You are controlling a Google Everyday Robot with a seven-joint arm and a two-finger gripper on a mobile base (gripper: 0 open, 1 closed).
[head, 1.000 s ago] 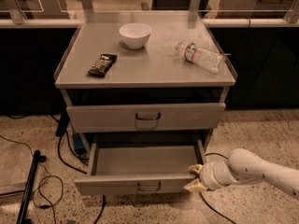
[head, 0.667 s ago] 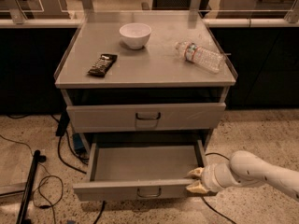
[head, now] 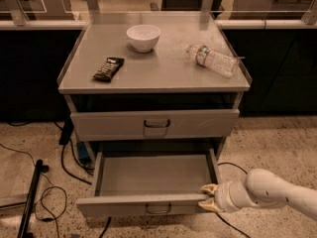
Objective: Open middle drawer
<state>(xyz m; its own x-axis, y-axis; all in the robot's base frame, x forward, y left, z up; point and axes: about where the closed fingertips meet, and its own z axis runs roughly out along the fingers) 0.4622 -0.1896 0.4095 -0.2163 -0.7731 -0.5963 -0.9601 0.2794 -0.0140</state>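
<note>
The grey cabinet's middle drawer (head: 124, 204) is pulled well out, showing its shallow empty grey tray and a small dark wire handle (head: 158, 209) centred on the low front. My gripper (head: 208, 197) comes in from the right at the drawer's front right corner. Its pale fingers (head: 209, 188) sit one inside and one outside the front panel, shut on it. The white arm (head: 277, 192) stretches off to the lower right. The lowest drawer is hidden under the open one.
The taller top drawer (head: 198, 124) stands slightly out above. On the cabinet top lie a white bowl (head: 143, 36), a plastic bottle (head: 213, 59) on its side and a dark snack bar (head: 108, 68). Cables (head: 64, 157) and a black pole (head: 29, 202) lie on the floor at left.
The middle drawer has slid further out toward the camera, and my gripper has moved with its front right corner.
</note>
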